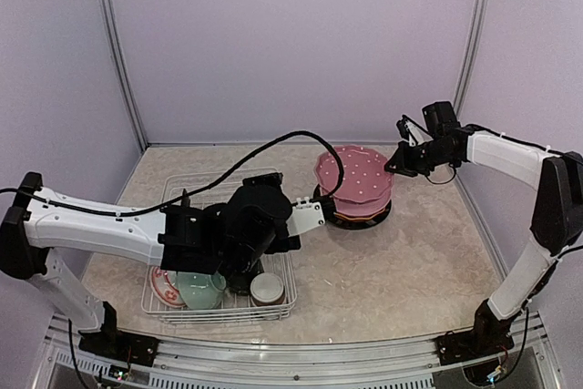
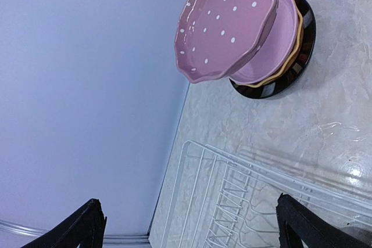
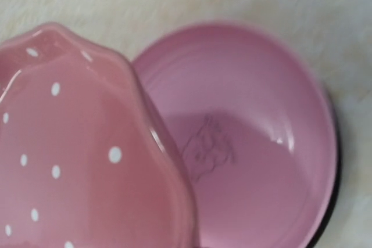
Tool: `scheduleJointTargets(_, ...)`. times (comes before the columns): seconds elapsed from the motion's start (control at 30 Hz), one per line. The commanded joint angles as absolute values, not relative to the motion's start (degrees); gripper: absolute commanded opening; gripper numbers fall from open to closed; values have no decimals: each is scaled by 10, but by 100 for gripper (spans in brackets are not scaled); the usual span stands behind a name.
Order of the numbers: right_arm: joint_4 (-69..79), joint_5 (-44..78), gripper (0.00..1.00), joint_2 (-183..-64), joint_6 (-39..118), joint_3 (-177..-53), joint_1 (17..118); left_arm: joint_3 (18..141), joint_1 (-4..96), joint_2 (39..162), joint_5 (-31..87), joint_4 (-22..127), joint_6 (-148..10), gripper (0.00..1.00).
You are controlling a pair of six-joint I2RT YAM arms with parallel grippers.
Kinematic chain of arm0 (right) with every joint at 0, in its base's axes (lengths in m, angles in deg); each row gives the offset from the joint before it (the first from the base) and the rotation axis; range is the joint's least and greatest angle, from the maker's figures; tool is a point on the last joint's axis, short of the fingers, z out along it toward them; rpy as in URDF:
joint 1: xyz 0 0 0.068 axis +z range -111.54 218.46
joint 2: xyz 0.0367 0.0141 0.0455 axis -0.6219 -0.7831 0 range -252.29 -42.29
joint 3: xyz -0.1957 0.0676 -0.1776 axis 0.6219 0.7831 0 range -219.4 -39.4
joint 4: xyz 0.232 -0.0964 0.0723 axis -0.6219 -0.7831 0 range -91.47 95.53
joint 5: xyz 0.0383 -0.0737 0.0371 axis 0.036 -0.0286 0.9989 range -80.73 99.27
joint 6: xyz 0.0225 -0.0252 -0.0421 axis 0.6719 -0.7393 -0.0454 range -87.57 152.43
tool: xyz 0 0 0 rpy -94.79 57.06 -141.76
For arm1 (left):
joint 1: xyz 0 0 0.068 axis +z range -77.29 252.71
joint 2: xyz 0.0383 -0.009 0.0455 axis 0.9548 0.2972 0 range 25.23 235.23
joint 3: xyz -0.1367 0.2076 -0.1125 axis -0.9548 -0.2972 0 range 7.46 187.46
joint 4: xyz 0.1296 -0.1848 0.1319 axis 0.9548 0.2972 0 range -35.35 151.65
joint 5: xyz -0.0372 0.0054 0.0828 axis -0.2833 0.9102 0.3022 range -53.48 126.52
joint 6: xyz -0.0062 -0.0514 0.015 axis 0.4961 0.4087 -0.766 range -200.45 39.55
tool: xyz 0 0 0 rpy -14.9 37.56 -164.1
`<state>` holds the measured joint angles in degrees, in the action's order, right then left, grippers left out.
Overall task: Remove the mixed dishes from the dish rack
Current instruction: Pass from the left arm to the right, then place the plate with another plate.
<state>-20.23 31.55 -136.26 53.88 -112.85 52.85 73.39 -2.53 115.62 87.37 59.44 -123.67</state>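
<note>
**Plate of pink, white-dotted ceramic (image 1: 353, 173) held aslant above the beige marbled counter (image 1: 428, 252)**

The only marking in sight is a faint line emblem at the centre of the plain pink ceramic plate (image 3: 250, 143), seen by the right wrist camera. It is too pale and blurred to read. That plain pink plate tops a flat stack, with a yellow plate (image 2: 299, 36) under it and a glossy black plate (image 2: 307, 30) at the bottom. The stack stands on the counter beside the far right corner of the white wire-grid dish rack (image 1: 196, 190).

The dotted plate, scallop-rimmed, is tilted over this stack. Its dotted face turns up and toward the rack, with its right edge high and its left edge low, jutting past the stack. Whether it touches the plain pink plate I cannot tell. The right claw (image 1: 394, 168) is clenched on its raised right rim.

The left claw (image 2: 187, 200) is spread wide above the rack, with nothing between its black fingers (image 2: 87, 225), and it faces the stack. The left arm (image 1: 91, 225) lies across the rack, so the rack's long axis cannot be judged. At the rack's near end sit a pale-green cup (image 1: 200, 289), a brown-and-white cup (image 1: 267, 289) with its mouth up, and a red-patterned white bowl (image 1: 162, 284) leaning at the left side.
</note>
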Motion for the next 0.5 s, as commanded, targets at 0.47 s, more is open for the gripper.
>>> scheduleJointTargets(0.47,-121,233,0,-1460,525,-1195,511,745,95,972,779,840,-817,99)
